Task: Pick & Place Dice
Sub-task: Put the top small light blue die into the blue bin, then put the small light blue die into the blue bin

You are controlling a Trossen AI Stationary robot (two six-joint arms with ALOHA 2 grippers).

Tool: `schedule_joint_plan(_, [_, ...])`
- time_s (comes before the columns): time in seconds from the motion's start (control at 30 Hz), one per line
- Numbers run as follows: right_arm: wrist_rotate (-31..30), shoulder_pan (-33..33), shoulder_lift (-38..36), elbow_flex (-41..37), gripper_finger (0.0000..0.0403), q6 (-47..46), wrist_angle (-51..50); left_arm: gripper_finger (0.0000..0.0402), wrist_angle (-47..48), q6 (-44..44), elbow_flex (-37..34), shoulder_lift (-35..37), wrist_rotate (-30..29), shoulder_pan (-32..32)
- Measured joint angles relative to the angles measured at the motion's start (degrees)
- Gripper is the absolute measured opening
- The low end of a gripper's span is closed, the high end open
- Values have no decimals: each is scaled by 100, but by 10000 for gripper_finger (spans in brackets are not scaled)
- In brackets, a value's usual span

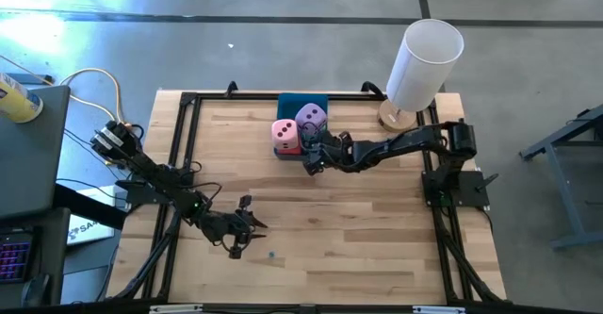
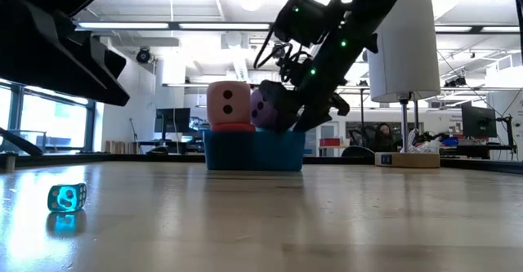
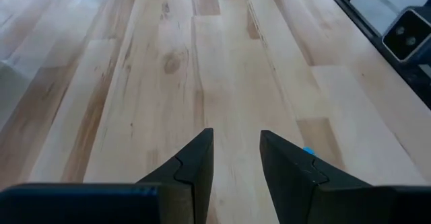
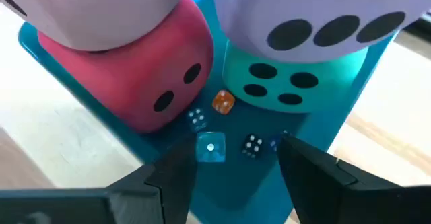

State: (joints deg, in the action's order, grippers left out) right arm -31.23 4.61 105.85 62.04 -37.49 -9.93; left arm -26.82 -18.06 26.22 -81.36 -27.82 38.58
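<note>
The right gripper (image 1: 312,159), fingers apart, hovers at the blue tray (image 1: 303,101) where four dice (image 1: 286,135) are stacked. The left gripper (image 1: 247,225) (slightly parted) hangs over bare wooden counter (image 1: 377,229); beyond it, a bright open workshop.

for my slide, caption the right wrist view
Right gripper open over blue tray of stacked dice.

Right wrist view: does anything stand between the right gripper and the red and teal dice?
Only small loose dice on the blue tray floor: an orange one, a clear one, a black one and blue ones lie between the open right gripper and the red die and teal die. The left gripper waits over bare table.
</note>
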Motion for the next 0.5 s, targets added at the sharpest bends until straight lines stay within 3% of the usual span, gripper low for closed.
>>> schedule_joint_plan(0.5, [30, -185, -397, -17, 197, 282, 171, 116, 122, 2, -2, 0, -2, 34])
